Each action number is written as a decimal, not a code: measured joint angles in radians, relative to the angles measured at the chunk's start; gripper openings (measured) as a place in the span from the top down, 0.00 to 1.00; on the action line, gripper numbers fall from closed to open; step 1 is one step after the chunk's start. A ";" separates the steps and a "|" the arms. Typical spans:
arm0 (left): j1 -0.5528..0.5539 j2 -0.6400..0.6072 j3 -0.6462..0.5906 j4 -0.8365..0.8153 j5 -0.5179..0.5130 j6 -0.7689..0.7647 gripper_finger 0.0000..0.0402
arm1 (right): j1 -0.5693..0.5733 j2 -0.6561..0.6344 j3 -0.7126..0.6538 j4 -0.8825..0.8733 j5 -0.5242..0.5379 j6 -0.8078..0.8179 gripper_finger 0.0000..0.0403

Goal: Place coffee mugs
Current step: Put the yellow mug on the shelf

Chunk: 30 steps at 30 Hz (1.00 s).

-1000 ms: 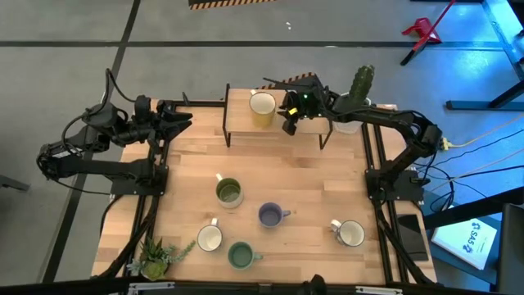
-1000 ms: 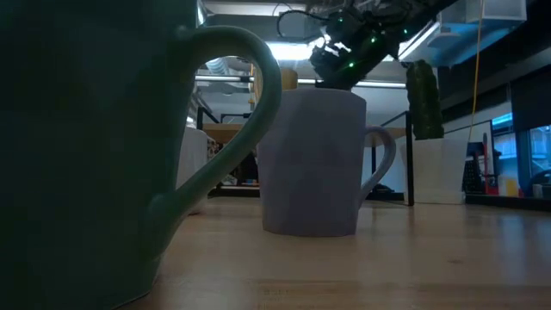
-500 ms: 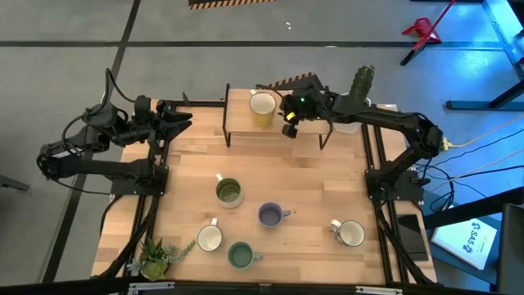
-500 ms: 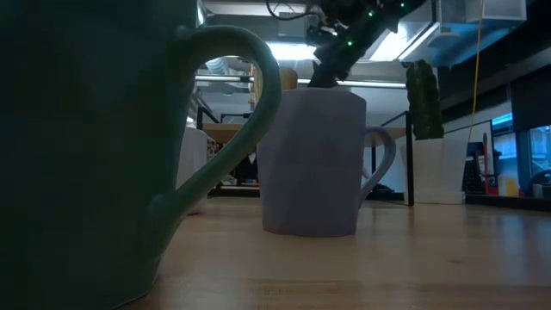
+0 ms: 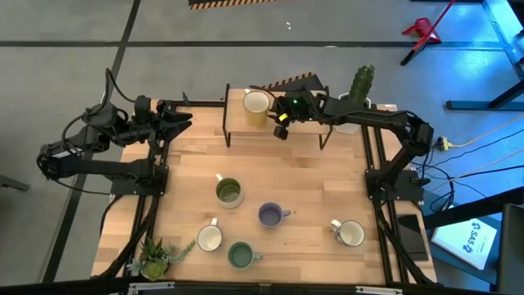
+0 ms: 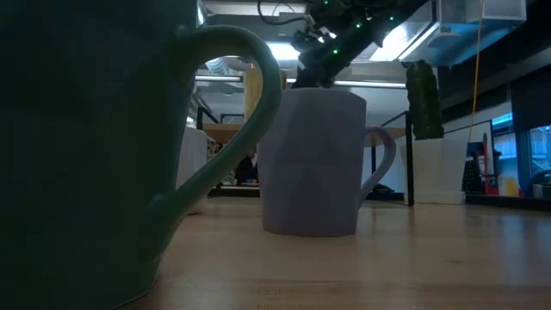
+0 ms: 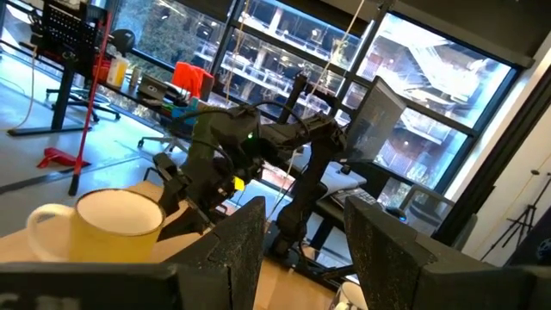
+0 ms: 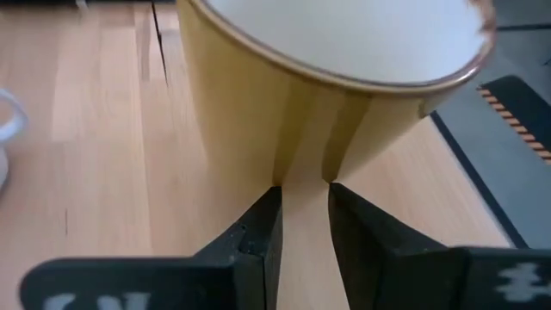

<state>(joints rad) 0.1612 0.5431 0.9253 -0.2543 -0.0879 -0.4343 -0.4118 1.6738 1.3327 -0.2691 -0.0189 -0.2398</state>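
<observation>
A yellow coffee mug (image 5: 256, 105) with a white inside stands upright over the raised wooden shelf (image 5: 307, 127) at the table's far edge. My right gripper (image 5: 278, 125) is beside it, toward the table's right edge, its fingertips against the mug's side. Five more mugs stand on their bases on the table: an olive one (image 5: 229, 192), a purple one (image 5: 271, 215), a green one (image 5: 240, 255) and two white ones (image 5: 210, 238) (image 5: 350, 233). My left gripper (image 5: 184, 123) waits open above the table's far left corner, holding nothing. My right gripper presses against the yellow mug's side with its two fingers (image 8: 258, 232). The fingers come from the table's right side, slanting down. The mug is upright, mouth up. Whether its base rests on the shelf, I cannot tell.
A white pot with a cactus (image 5: 360, 86) stands at the far right, beside the shelf. A small green plant (image 5: 155, 258) sits at the near left corner. The shelf's dark legs (image 5: 228, 131) stand on the table.
My right gripper has pushed the yellow mug along the shelf toward the table's left edge, its fingertips against the mug's side. The mug has stayed upright.
</observation>
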 joint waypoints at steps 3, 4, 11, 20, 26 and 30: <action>0.000 0.000 0.000 0.000 0.000 0.000 0.62 | 0.000 0.015 0.000 0.048 0.000 0.006 0.79; 0.000 0.000 0.000 0.000 0.000 0.000 0.62 | 0.000 0.021 0.000 0.059 0.000 0.009 0.79; 0.000 0.000 0.000 0.000 0.000 0.000 0.62 | 0.000 0.082 0.000 0.127 -0.073 0.036 0.79; 0.000 0.000 0.000 0.000 0.000 0.001 0.62 | -0.001 0.089 0.000 0.245 -0.070 0.028 0.79; 0.000 0.000 0.000 0.000 0.000 0.002 0.62 | -0.001 0.101 0.003 0.296 -0.061 0.026 0.79; 0.000 0.000 0.000 0.000 0.000 0.002 0.62 | -0.001 0.120 0.042 0.273 -0.062 0.017 0.79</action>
<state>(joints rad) 0.1609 0.5434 0.9253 -0.2543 -0.0881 -0.4328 -0.4126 1.7935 1.3745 0.0042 -0.0813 -0.2225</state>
